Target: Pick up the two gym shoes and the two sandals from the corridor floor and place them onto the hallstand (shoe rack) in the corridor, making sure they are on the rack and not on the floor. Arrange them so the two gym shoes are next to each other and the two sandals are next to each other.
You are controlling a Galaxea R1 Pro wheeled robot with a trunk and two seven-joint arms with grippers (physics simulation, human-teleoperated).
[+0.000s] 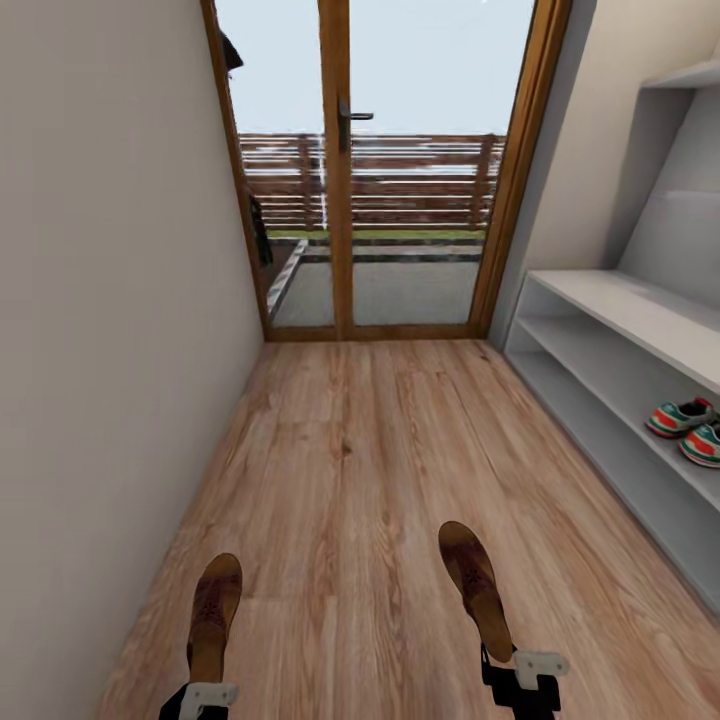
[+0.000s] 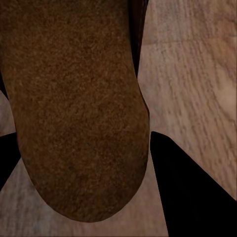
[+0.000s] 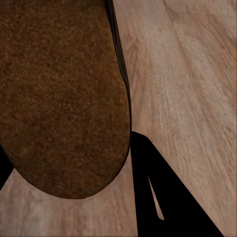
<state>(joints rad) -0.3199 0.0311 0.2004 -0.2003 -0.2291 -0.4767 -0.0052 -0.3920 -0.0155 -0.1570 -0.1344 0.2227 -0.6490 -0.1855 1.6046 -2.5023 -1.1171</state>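
Observation:
Each gripper holds one dark brown sandal out in front of me above the corridor floor [image 1: 360, 450]. My left gripper [image 1: 205, 692] is shut on the heel end of the left sandal [image 1: 215, 612]. My right gripper [image 1: 520, 672] is shut on the other sandal [image 1: 477, 585]. In the left wrist view, the sandal's brown sole [image 2: 79, 108] sits between dark fingers [image 2: 192, 197]. The right wrist view shows the same for its sandal [image 3: 59, 98] and fingers [image 3: 163, 197]. The two gym shoes [image 1: 680, 416] [image 1: 703, 444] sit side by side on a lower tier of the hallstand [image 1: 610, 300] at the right.
A plain wall [image 1: 100, 350] closes the corridor on the left. A wood-framed glass door [image 1: 340, 200] stands at the far end. Open wood floor lies between me, the door and the rack.

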